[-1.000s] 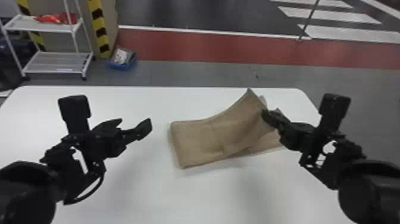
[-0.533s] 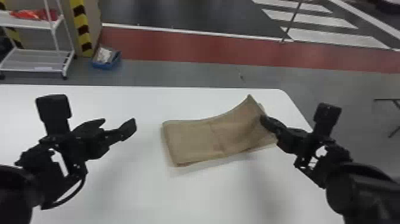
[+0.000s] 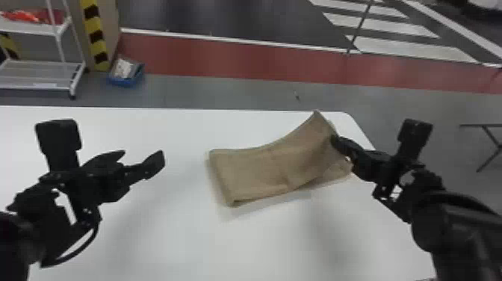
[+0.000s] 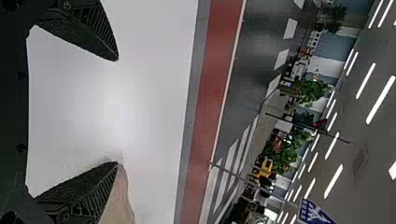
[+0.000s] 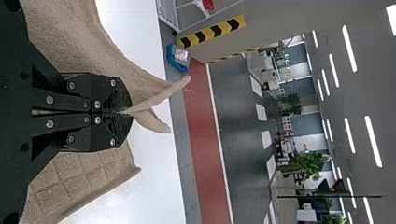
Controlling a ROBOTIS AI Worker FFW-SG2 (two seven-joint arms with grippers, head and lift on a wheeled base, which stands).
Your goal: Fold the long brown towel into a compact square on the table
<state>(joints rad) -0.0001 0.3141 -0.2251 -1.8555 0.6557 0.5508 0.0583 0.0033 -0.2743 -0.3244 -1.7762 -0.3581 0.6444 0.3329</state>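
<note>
Head view, and the right claw (image 3: 335,140) has the brown towel (image 3: 257,172) pinched, its end held up near the worktop's (image 3: 242,243) far right corner, likely for folding inward, left claw (image 3: 142,154) wide beyond the opposite end.

So there's a white shelf cart (image 3: 37,27) with orangey-red stuff (image 3: 22,16) on top, a blue bin (image 3: 126,82) near some yellow-black hazard stripes (image 3: 95,35), a red floor strip (image 3: 231,59), crosswalk stripes (image 3: 414,48), plus leafy green plants (image 4: 308,91) under ceiling lights (image 4: 380,100).
</note>
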